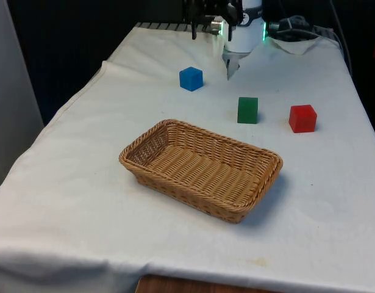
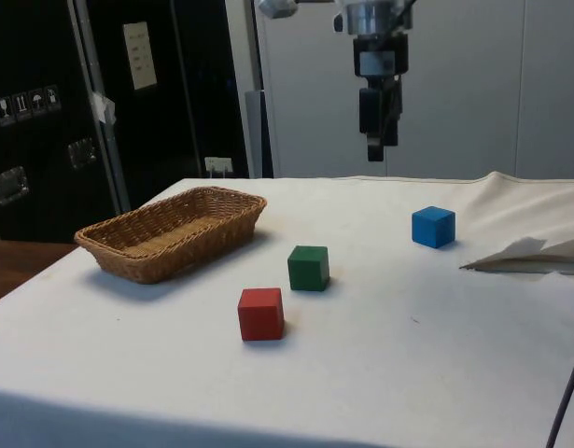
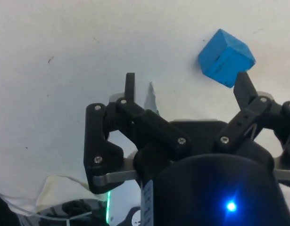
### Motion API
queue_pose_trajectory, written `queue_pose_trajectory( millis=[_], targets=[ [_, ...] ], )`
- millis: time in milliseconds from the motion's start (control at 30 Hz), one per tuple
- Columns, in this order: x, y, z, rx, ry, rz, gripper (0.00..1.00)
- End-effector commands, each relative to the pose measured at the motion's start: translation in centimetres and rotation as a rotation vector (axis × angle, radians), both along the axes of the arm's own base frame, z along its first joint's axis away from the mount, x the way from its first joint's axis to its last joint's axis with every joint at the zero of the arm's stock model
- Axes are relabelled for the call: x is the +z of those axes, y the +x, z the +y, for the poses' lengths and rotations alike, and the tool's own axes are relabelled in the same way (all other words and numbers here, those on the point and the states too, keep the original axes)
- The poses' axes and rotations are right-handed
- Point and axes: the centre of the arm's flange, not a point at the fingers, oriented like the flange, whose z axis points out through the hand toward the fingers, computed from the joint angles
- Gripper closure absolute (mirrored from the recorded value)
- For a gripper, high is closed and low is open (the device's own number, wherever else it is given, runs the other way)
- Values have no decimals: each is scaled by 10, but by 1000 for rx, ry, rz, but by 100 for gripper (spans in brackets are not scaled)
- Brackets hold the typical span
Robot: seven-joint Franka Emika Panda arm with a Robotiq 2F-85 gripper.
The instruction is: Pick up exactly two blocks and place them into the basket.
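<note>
Blocks: blue (image 1: 191, 79), green (image 1: 247, 110), red (image 1: 302, 118); wicker basket (image 1: 258, 189).

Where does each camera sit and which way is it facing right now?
Front view: across the table at the basket, three blocks, and the gripper hanging at the far end.
Side view: from the table's side, basket towards dark cabinets, gripper above the cloth.
Wrist view: down past the fingers at the cloth.
All three share the blue block.

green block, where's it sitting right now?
In the front view the green block stands on the white cloth behind the basket, between the blue block on its left and the red block on its right, nearer the red.
</note>
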Motion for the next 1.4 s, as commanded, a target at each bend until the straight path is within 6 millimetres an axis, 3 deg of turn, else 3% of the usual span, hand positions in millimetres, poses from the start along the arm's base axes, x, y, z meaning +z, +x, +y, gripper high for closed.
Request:
queue_pose_trajectory(
  millis=[0,333,533,833,1367],
  targets=[
    [1,-2,-1,0,-1,-12,0],
    [-18,-17,-16,0,37,-11,0],
    [-41,-41,-30,1,66,-38,0],
    [-60,-57,-40,5,60,-36,0],
    [-68,-72,-65,14,-8,-19,0]
  ],
)
